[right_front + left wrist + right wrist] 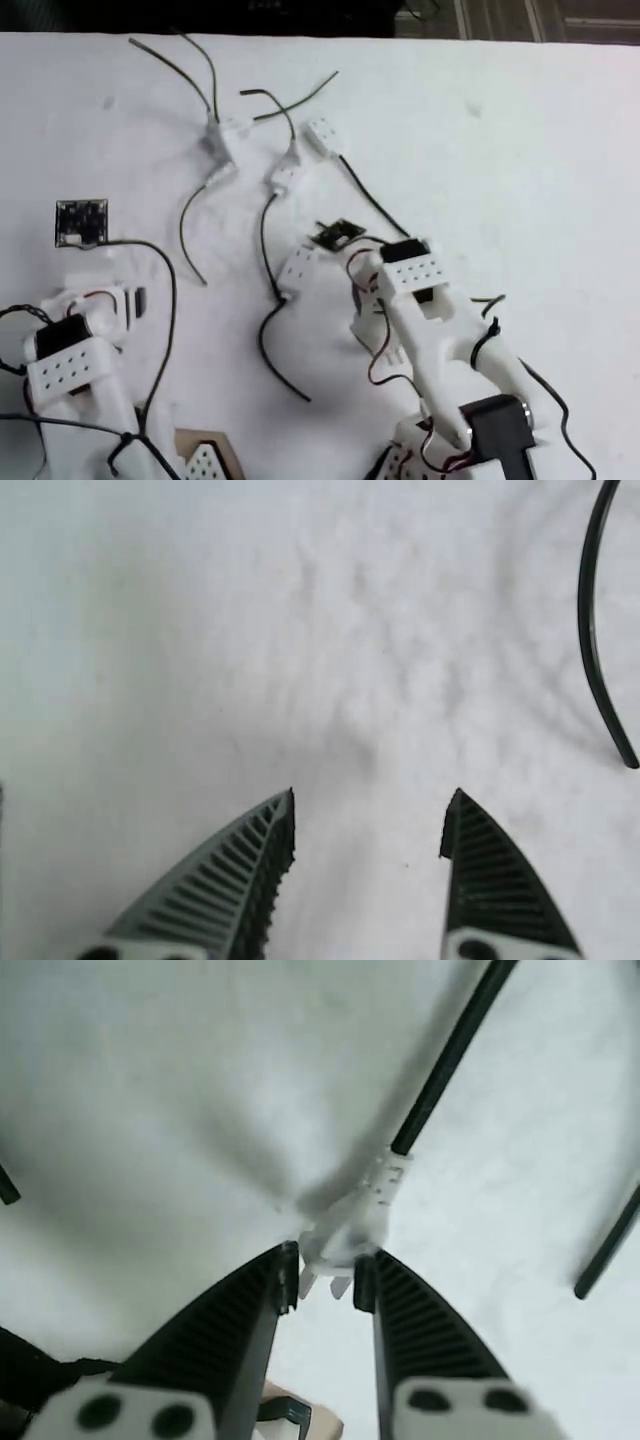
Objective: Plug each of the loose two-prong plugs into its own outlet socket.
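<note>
Two grippers are mine, and they are in different states. My right gripper [325, 1270] is pressed together on a small white plug [350, 1235]. Its ribbed black fingertips [270, 1290] pinch the plug from both sides, right at their ends. A black wire [450, 1055] leaves the far end of the plug and runs away over the white table [150, 1080]. A second wire [610, 1245] lies near it and does not touch it.

My left gripper [370, 815] is spread wide, with nothing between its fingers. Under it is bare table, and a curved wire [590, 630] lies off to one side, well apart from the fingertips.

From above, my right arm [430, 310] stands near the middle of the near edge, and my left arm [75, 365] at the near left corner. Farther out on the table lie three white pieces with thin dark wires (I cannot tell which is plug and which is socket). They are the first connector piece [225, 135], the second connector piece [285, 172] and the third connector piece [322, 135]. The third is just beside the second, and the first is a little apart from both. A fourth white piece [300, 265] lies just beside the front of my right arm. I cannot tell whether it is the plug that I hold.
</note>
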`<state>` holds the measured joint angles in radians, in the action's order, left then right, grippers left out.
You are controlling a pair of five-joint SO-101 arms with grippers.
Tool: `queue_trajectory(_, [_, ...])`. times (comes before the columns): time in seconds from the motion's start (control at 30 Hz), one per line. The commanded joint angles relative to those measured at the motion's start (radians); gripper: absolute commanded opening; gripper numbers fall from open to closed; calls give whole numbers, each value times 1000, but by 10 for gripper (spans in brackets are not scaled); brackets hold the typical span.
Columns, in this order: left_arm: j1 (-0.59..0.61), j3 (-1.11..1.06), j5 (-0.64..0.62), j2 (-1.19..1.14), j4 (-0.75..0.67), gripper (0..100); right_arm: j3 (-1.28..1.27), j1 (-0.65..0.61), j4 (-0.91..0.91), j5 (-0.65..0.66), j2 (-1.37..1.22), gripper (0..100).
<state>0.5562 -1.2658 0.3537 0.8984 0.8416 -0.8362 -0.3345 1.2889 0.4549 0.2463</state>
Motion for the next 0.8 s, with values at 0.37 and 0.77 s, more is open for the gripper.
queue_trajectory(0.37, [-8, 5, 8, 19, -15, 242, 133, 24, -102, 0, -294, 49])
queue_trajectory(0.77, [-8, 5, 8, 18, -15, 242, 230, 42, 31, 5, -268, 18])
